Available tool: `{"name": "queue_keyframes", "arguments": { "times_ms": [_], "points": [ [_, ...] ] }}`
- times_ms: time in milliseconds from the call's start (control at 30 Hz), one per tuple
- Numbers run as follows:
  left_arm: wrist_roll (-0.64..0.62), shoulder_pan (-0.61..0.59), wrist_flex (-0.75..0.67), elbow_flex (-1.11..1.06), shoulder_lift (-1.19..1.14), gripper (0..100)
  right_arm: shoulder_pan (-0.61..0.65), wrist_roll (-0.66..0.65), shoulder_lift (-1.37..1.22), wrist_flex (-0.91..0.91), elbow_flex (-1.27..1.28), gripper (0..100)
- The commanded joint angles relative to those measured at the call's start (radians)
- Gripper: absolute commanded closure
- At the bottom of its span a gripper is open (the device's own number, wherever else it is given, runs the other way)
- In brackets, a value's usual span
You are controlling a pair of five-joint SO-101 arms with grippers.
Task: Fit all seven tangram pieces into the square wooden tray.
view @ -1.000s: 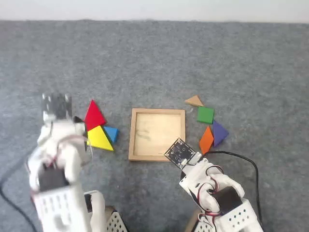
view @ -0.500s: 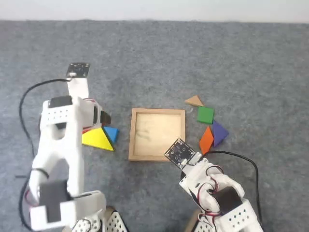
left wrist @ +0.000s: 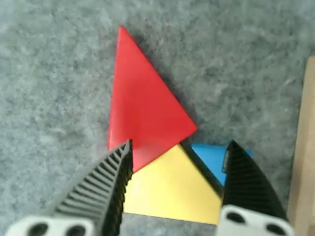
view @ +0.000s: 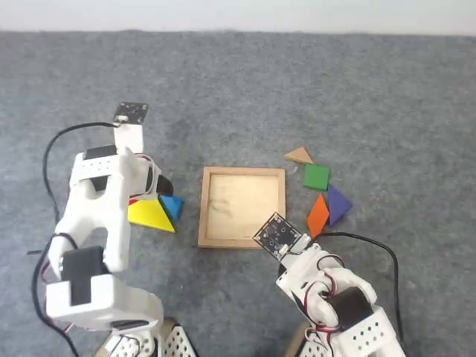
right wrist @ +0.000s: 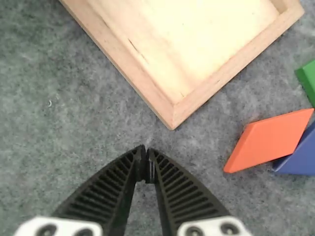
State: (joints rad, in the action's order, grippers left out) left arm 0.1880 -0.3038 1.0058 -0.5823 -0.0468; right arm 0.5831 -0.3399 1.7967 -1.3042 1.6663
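Note:
The square wooden tray [view: 242, 206] lies empty in the middle of the table. Left of it, the red triangle [left wrist: 145, 110], yellow triangle [left wrist: 172, 187] and blue piece [left wrist: 211, 155] touch each other. My left gripper [left wrist: 179, 146] hangs open just above the spot where these three meet, holding nothing. In the high view the left arm hides most of the red triangle; the yellow triangle [view: 152, 214] and blue piece [view: 172, 204] show beside it. My right gripper [right wrist: 146, 152] is shut and empty over the carpet, just off the tray's near corner [right wrist: 170, 110].
Right of the tray lie a tan triangle [view: 300, 155], a green square [view: 316, 176], an orange parallelogram [view: 317, 214] and a purple triangle [view: 338, 204]. Grey carpet covers the table, open at the back. A black cable [view: 372, 242] trails from the right arm.
The left arm has come down, and its gripper is now over the red triangle. The right arm and all pieces are unchanged.

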Motion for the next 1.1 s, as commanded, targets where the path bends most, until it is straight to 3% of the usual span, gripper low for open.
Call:
{"name": "queue_keyframes", "arguments": {
  "times_ms": [0, 467, 667, 900, 1067],
  "points": [
    [0.028, -0.008, -0.034, 0.054, -0.008, 71, 0.005, -0.002, 0.015, -0.005, 0.017, 99.0],
    [0.031, -0.023, -0.069, 0.054, -0.017, 71, 0.005, -0.002, 0.015, -0.005, 0.017, 99.0],
    [0.097, -0.078, -0.084, 0.058, -0.017, 71, 0.005, -0.002, 0.015, -0.005, 0.017, 99.0],
    [0.086, -0.041, -0.103, 0.054, -0.018, 71, 0.005, -0.002, 0.015, -0.005, 0.017, 99.0],
    [-0.037, -0.046, -0.078, 0.104, -0.063, 68, 0.005, -0.002, 0.015, -0.005, 0.017, 99.0]
  ]
}}
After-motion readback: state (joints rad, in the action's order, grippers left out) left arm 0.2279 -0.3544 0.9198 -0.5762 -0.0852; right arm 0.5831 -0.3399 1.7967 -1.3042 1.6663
